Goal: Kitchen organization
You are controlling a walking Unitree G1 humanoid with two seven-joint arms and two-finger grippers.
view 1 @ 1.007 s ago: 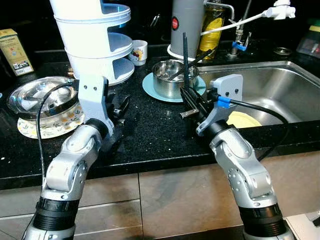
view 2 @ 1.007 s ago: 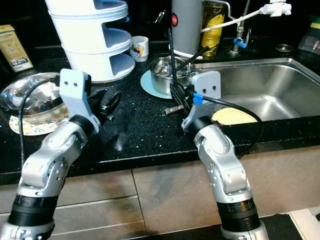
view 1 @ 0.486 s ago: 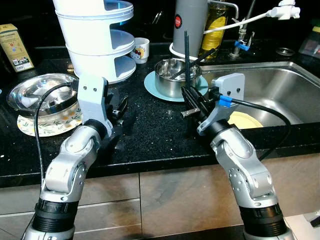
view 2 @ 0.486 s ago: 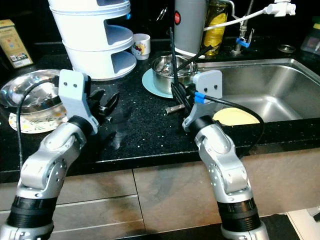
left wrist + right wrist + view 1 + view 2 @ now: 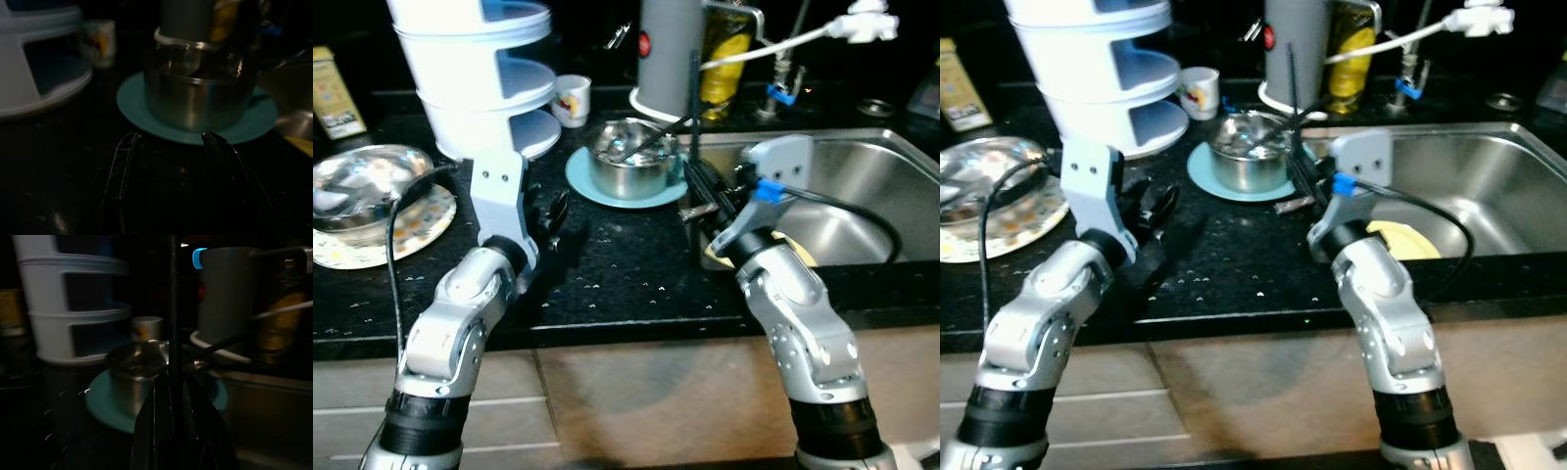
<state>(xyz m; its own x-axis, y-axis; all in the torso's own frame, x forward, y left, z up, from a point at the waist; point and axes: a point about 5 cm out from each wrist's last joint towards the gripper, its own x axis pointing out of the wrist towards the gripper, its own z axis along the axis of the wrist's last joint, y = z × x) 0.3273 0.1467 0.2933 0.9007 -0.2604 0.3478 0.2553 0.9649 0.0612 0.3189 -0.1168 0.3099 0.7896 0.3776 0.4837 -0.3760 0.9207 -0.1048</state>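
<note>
The right gripper had drifted toward the sink's edge, still clenched on a thin black chopstick standing upright at 3 o'clock of the steel pot on its round teal plate. The left gripper hovered released at 8 o'clock.

White tiered rack, top cropped.

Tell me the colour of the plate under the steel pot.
Teal plate; clearest in the left eye view, beneath the steel pot.

Silver jointed arms, black cables
</note>
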